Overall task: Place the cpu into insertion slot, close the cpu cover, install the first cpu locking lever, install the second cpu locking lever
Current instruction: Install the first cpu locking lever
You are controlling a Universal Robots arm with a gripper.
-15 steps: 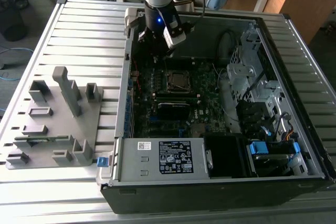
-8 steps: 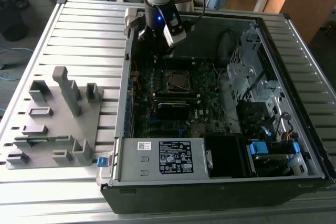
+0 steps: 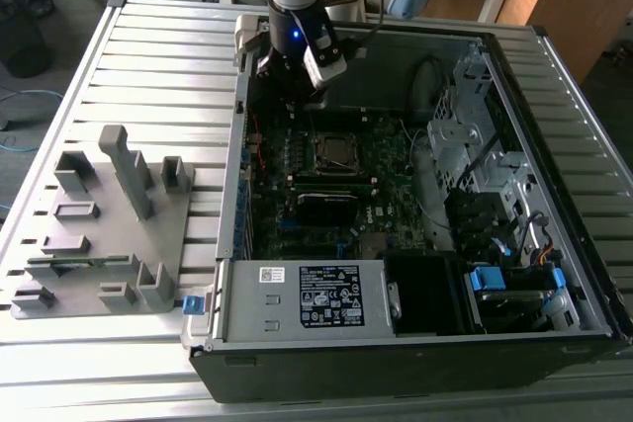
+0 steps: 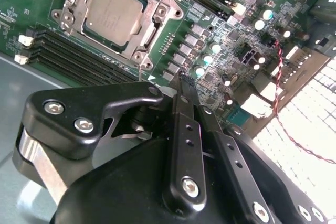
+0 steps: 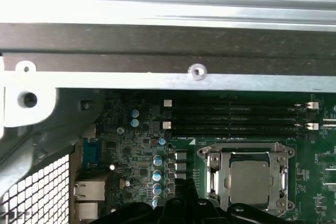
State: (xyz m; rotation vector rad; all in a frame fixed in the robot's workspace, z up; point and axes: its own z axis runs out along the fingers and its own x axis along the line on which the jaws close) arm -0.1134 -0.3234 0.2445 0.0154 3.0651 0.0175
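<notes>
Cpu [image 4: 113,11] sits under its cpu cover [image 4: 151,22]. Gripper [image 4: 182,80], jaws pinched empty, hovers eleven o'clock of it, exterior view; drifting low could clip capacitors [image 4: 207,59].

Small square cpu [image 5: 251,182] with a dull silver-grey top sits near a frame corner, ringed by the thin silvery cpu cover [image 5: 245,151]. Black memory slots [image 5: 236,119] lie between it and a grey metal case rail [image 5: 157,80] crossing mid-frame.
</notes>
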